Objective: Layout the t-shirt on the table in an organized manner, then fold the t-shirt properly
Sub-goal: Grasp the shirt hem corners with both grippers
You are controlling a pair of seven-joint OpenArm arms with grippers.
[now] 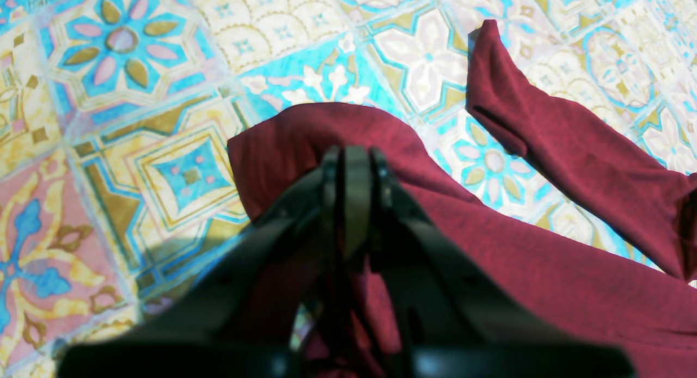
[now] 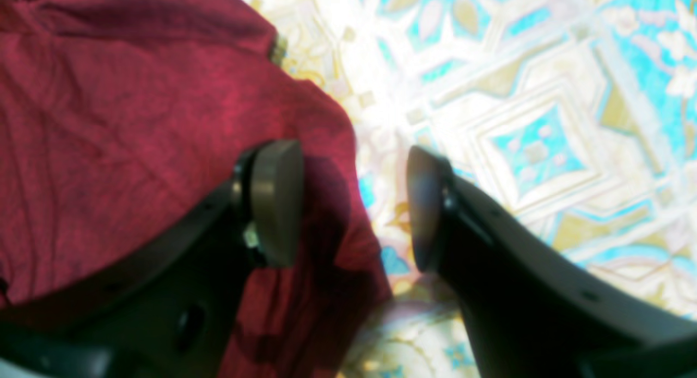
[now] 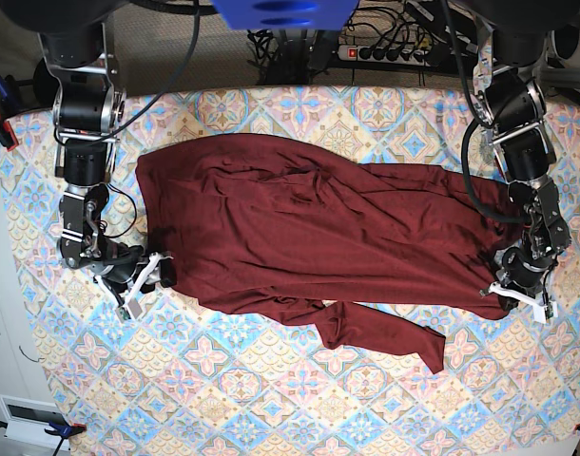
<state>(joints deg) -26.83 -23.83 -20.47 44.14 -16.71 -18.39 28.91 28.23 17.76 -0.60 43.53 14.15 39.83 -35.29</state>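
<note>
The dark maroon t-shirt (image 3: 299, 218) lies spread and wrinkled across the middle of the patterned table (image 3: 271, 399), one long sleeve (image 3: 385, 332) trailing toward the front. At the shirt's right end my left gripper (image 3: 520, 285) is shut on a bunched edge of the cloth; the left wrist view shows its closed fingers (image 1: 354, 160) pressed into the t-shirt (image 1: 544, 258), with a sleeve (image 1: 517, 111) lying flat beyond. At the shirt's left edge my right gripper (image 3: 147, 275) stands open. In the right wrist view its gripper (image 2: 354, 203) straddles the t-shirt's (image 2: 109, 122) hem, holding nothing.
A power strip and cables (image 3: 385, 47) run behind the table's far edge. A blue housing (image 3: 271, 11) hangs at top centre. Clamps (image 3: 0, 123) grip the cloth at the left edge. Bare tiled tablecloth (image 1: 163, 122) lies in front of the shirt.
</note>
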